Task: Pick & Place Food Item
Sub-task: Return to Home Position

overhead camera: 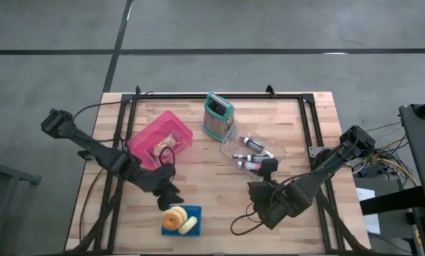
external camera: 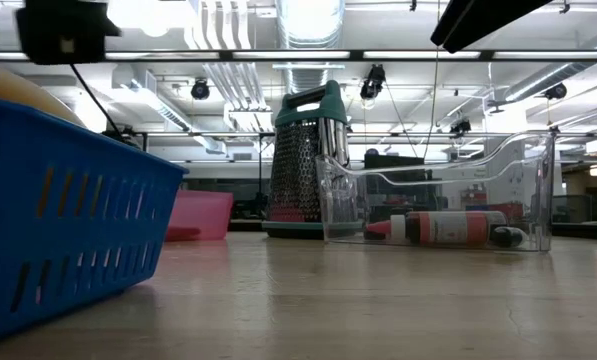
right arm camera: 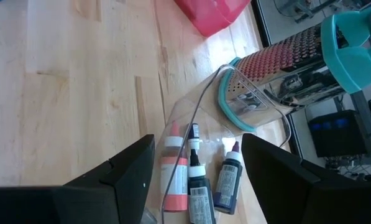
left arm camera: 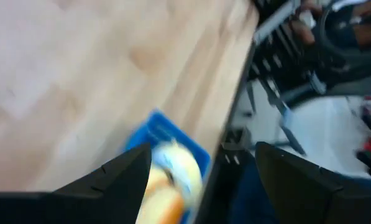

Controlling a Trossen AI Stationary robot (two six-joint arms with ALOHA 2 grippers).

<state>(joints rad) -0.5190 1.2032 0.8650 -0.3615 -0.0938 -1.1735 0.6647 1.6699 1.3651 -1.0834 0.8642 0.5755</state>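
Donuts (overhead camera: 175, 219) lie in bin (overhead camera: 196, 211) at tabletop's front edge; left gripper (left arm camera: 204, 152) just beside it, wide, empty; right gripper (right arm camera: 197, 143) wide; placing looks done; next, retract both arms home.

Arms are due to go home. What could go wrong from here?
The left gripper hangs open close by the blue bin, which sits near the table edge; a low retreat might catch its rim and drag it off. The right gripper, open, hovers just short of the clear tray of bottles; a sideways swing may knock it.
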